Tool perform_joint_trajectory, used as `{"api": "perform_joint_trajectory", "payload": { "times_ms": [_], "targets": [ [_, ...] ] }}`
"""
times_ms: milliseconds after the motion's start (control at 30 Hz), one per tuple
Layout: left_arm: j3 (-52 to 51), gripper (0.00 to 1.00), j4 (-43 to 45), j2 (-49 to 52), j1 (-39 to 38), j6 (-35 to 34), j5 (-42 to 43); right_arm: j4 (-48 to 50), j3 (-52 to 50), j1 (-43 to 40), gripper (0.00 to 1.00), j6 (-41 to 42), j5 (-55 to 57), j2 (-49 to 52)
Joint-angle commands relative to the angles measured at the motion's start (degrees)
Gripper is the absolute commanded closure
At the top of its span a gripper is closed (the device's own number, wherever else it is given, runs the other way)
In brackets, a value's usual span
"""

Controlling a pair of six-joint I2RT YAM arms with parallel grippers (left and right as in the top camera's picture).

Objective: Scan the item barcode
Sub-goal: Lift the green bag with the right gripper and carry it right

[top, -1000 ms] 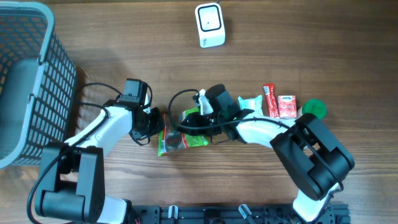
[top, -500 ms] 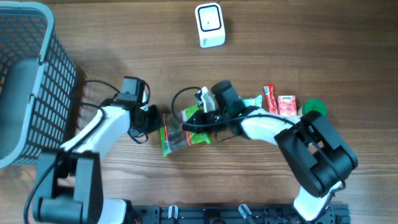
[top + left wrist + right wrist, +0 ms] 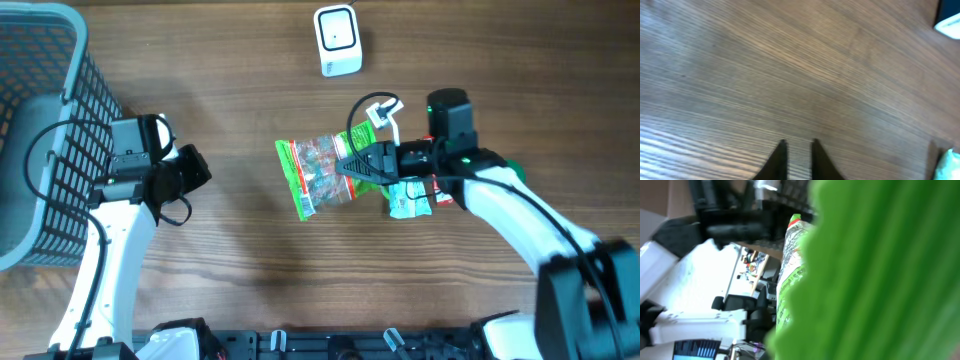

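A green packet [image 3: 880, 280] fills the whole right side of the frame. It is so close that it looks blurry. Its left edge is wavy, with a bit of red near the top. On the left is a white arm [image 3: 685, 275], with a black part [image 3: 735, 227] above it. A small blue screen [image 3: 690, 350] shows at the lower left.

snack bag [image 3: 315, 180]: green, red trim; scanner [image 3: 337, 40]: white; basket [image 3: 60, 130]: grey-blue mesh
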Motion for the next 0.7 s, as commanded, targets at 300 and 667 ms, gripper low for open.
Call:
{"api": "perform_joint_trajectory", "payload": {
  "times_ms": [300, 667],
  "targets": [
    [0.7, 0.0, -0.15, -0.37, 0.96, 1.92, -7.41, -9.68, 0.09, -1.09, 0.96, -3.67, -1.4, -23.21],
    [0.7, 0.0, -0.9, -0.37, 0.96, 2.01, -11.47, -11.85, 0.09, -1.09, 0.96, -3.23, -2.71, -23.47]
  ]
}}
